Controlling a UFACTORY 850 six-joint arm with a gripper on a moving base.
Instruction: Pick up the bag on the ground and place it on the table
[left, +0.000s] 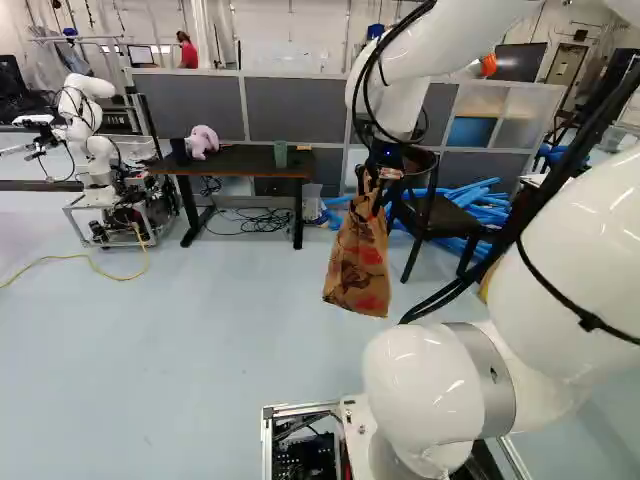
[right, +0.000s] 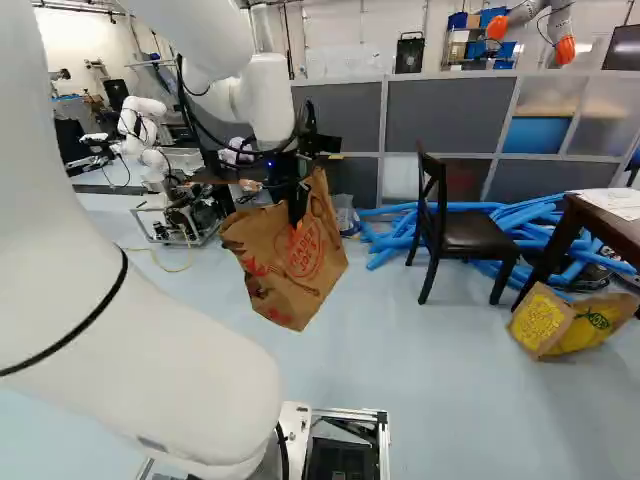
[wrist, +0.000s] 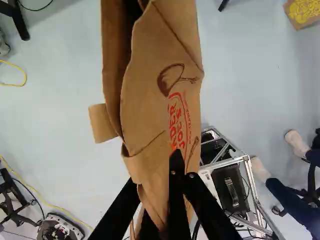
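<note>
White, rounded segments of my one arm (left: 560, 270) sit closest, with a silver metal base frame (right: 350, 415) at the foot of both base views. From there I have the arm reaching forward and high, running out past the upper edge, then bending down so the single black gripper (right: 297, 212) points at the floor. Its jaws are narrow, pinched on one brown paper bag with red print (right: 285, 255); the bag hangs tilted in the air over the pale blue-grey floor (left: 200, 350), on neither table. At the right of the right base view I count one dark wooden chair with a black seat (right: 465, 235), one dark wooden table (right: 610, 218) with white paper on it, and brown-and-yellow printed paper packaging (right: 560, 322) on the floor beside it; I can't tell whether that is one bag or two. Behind the chair lies a heap of long blue tubes (right: 375, 235), too tangled for me to count. At the left of the left base view one yellow cable (left: 75, 258) runs to another robot (left: 85, 135), a white arm on a metal cart. Further ahead, one black-topped desk (left: 240, 160) carries one pink plush toy (left: 203, 141) and one green cup (left: 280, 154), with grey partition panels (left: 305, 105) behind.
</note>
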